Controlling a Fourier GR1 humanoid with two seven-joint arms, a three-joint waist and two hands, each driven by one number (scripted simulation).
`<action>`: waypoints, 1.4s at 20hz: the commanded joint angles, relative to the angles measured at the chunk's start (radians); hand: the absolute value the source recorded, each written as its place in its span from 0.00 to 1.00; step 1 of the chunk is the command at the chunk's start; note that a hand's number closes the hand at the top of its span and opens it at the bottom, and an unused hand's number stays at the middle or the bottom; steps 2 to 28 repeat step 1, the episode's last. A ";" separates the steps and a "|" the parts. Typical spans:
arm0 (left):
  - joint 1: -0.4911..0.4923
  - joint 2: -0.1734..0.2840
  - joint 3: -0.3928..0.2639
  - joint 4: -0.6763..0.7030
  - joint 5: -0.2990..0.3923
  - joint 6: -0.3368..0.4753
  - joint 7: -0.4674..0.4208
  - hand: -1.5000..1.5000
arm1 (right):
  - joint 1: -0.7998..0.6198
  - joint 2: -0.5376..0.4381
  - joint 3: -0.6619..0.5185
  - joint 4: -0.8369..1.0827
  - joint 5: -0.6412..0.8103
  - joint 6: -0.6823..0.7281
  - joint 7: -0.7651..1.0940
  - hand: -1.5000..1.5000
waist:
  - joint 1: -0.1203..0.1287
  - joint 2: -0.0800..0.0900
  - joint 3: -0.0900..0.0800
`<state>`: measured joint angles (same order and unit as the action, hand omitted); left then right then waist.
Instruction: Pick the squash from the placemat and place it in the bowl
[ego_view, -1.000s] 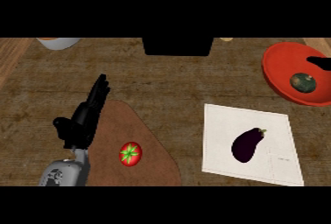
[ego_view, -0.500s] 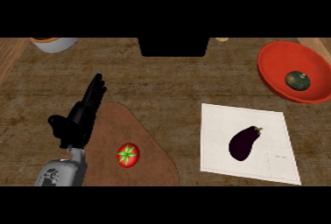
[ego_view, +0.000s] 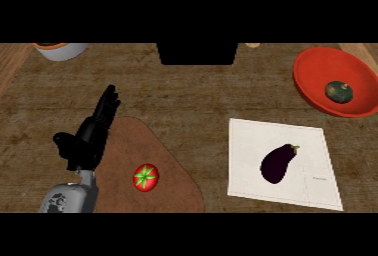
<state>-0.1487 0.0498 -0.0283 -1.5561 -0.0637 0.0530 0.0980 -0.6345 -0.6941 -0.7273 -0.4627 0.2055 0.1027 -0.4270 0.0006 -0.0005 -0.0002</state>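
Squash (ego_view: 339, 91) already sits in red bowl (ego_view: 319, 61), w/ my left hand (ego_view: 87, 140) open, resting by brown mat (ego_view: 173, 187), so task looks done, nothing left to grab.

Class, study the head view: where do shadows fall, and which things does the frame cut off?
Head view: lighting even, no glare; the eggplant and tomato cast almost no shadow; the red bowl and grey pot are cropped at the edges; only the left hand shows.
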 joint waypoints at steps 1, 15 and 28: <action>-0.007 -0.031 -0.006 0.092 -0.010 0.009 -0.075 0.50 | 0.076 0.015 0.019 -0.056 -0.051 0.047 -0.007 0.00 | -0.003 0.001 0.000; -0.007 -0.031 -0.006 0.092 -0.010 0.009 -0.075 0.50 | 0.076 0.015 0.019 -0.056 -0.051 0.047 -0.007 0.00 | -0.003 0.001 0.000; -0.007 -0.031 -0.006 0.092 -0.010 0.009 -0.075 0.50 | 0.076 0.015 0.019 -0.056 -0.051 0.047 -0.007 0.00 | -0.003 0.001 0.000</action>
